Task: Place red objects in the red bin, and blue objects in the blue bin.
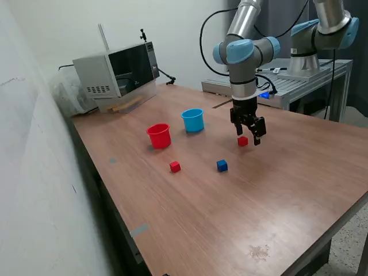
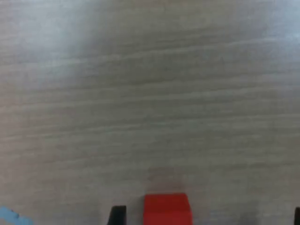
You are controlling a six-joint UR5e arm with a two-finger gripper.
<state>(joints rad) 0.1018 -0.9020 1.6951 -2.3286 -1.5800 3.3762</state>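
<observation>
My gripper (image 1: pixel 248 138) is open and low over the wooden table (image 1: pixel 241 207), its fingers on either side of a small red cube (image 1: pixel 242 141). In the wrist view that red cube (image 2: pixel 167 209) lies between the black fingertips (image 2: pixel 117 215), closer to one of them, and the gripper (image 2: pixel 207 216) is not touching it. A second red cube (image 1: pixel 175 167) and a dark blue cube (image 1: pixel 222 165) lie on the table nearer the front. Behind them stand the red cup (image 1: pixel 159 136) and the light blue cup (image 1: pixel 193 120), both upright and side by side.
A microwave (image 1: pixel 118 72) sits at the table's far corner on the exterior view's left. A second arm's base (image 1: pixel 319 34) stands on a metal stand behind the table on the exterior view's right. A white wall runs along the left.
</observation>
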